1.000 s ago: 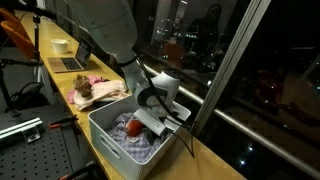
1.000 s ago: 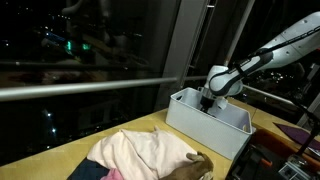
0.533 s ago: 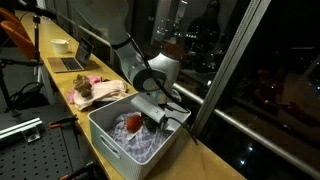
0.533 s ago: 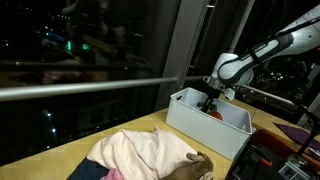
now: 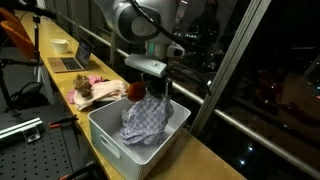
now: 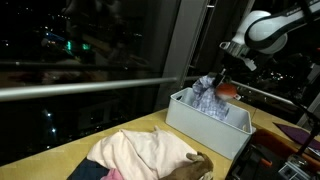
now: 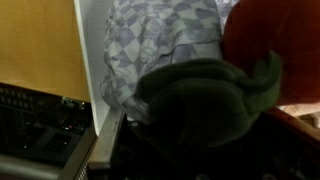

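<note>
My gripper point(image 5: 152, 84) is shut on a bundle of cloth and holds it above the white bin point(image 5: 108, 128). The bundle is a grey-and-white checkered cloth point(image 5: 145, 118) that hangs down into the bin, with a red and dark green piece point(image 5: 135, 90) at the top by the jaws. In an exterior view the gripper point(image 6: 216, 76) lifts the checkered cloth point(image 6: 206, 92) over the bin point(image 6: 200, 127). In the wrist view the checkered cloth point(image 7: 160, 35), a dark green fold point(image 7: 205, 95) and red fabric point(image 7: 270, 35) fill the frame; a finger shows at the lower left.
A pile of pink and brown clothes point(image 5: 98, 90) lies on the wooden tabletop beside the bin, also in an exterior view point(image 6: 145, 155). A laptop point(image 5: 70, 60) and a bowl point(image 5: 60, 45) sit farther back. A dark window with a rail point(image 6: 90, 90) runs along the table.
The gripper has risen out of the bin, pulling the checkered cloth and the red and green piece up with it; earlier it was down inside the bin on the clothes.
</note>
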You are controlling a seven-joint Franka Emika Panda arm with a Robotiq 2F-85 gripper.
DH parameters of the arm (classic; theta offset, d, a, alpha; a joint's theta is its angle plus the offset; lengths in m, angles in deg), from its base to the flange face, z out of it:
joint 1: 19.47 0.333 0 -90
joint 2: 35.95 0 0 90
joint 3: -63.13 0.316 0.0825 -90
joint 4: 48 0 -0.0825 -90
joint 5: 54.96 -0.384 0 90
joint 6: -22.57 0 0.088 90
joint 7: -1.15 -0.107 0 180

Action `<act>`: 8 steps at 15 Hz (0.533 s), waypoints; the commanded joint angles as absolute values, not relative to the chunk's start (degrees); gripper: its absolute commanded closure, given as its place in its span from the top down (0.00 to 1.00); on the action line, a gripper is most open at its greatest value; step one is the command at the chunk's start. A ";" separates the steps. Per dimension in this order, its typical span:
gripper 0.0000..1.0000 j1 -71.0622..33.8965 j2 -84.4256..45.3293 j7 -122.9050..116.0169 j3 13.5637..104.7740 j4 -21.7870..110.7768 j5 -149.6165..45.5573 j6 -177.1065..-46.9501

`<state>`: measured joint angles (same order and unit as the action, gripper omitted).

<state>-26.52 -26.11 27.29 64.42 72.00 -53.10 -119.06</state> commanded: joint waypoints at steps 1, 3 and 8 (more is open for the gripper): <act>0.00 -22.66 -36.52 24.50 64.64 73.79 -48.16 -114.03; 0.00 -20.15 -40.30 22.13 65.46 72.28 -44.52 -110.21; 0.00 -14.02 -46.48 16.01 71.17 66.37 -36.96 -98.91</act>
